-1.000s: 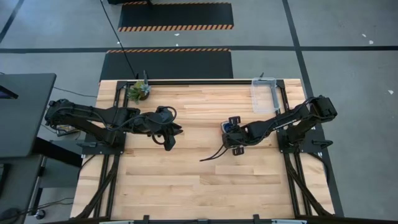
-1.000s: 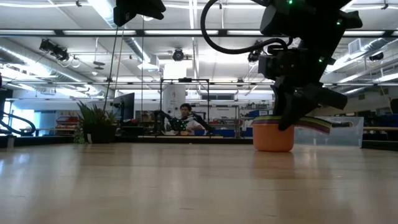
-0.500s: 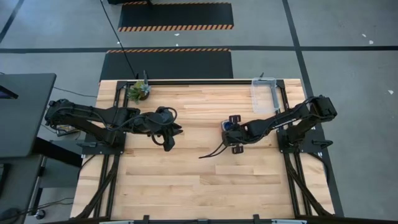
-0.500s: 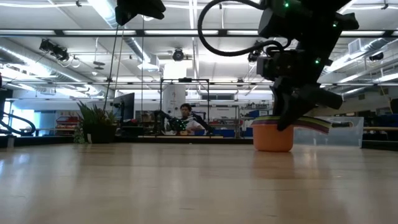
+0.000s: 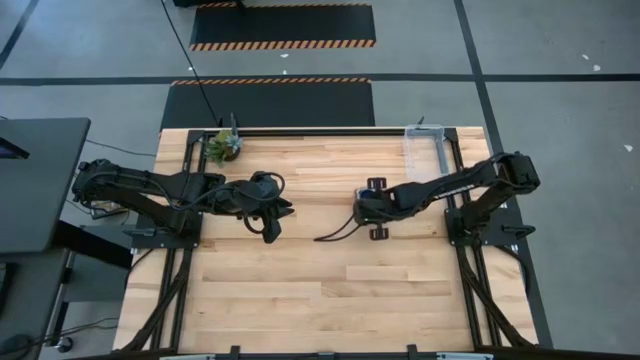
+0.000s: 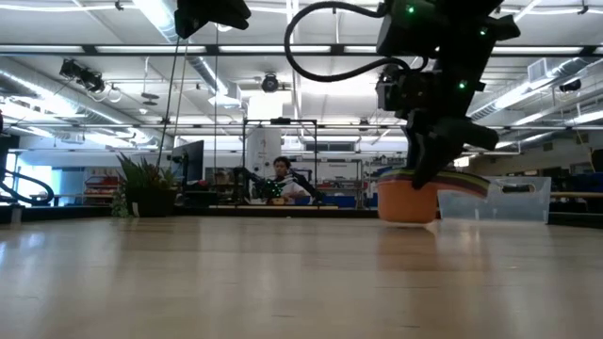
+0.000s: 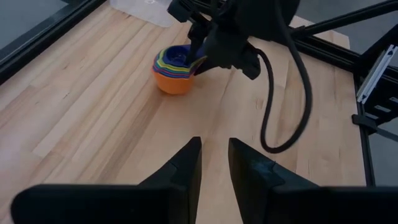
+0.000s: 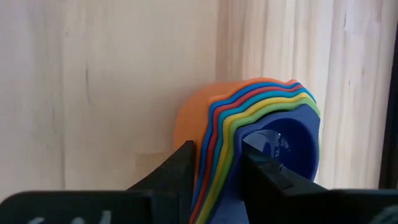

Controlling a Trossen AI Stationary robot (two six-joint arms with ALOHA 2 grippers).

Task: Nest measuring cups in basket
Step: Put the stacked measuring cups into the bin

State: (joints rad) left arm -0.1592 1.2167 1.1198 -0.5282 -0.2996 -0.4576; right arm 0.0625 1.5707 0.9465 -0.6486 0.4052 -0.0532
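- Right wrist view shows my right end effector [image 8: 214, 165] pinching the stacked handles of the measuring cups [image 8: 261, 130], one finger on each side of the coloured layers: orange outermost, then blue, red, green and yellow, with dark blue innermost.
- Low view has the nested cups [image 6: 407, 200] hanging just clear of the tabletop [image 6: 283, 282], their base tilted slightly, with the basket [image 6: 509, 200] behind them and off to the side.
- High view places my right end effector [image 5: 366, 207] near the middle of the tabletop, well apart from the basket [image 5: 424, 152] at the far right corner. The cups themselves are hidden under my wrist there.
- My left end effector [image 7: 214, 165] waits over the left half of the tabletop, its fingers a little apart and holding nothing.
- My judgement is that the stack is already nested and the carry to the basket is what remains.
- Risk one: I grip only the thin handles, so the weight hangs off to one side. A quick swing could rock the stack loose or let the outer orange cup slide off.
- Risk two: the basket looks much roomier than the largest cup, but a tilted approach could still catch its rim and push it along the tabletop.
- Risk three: the black cable [image 5: 335, 234] from my right wrist loops out in the air and could snag.
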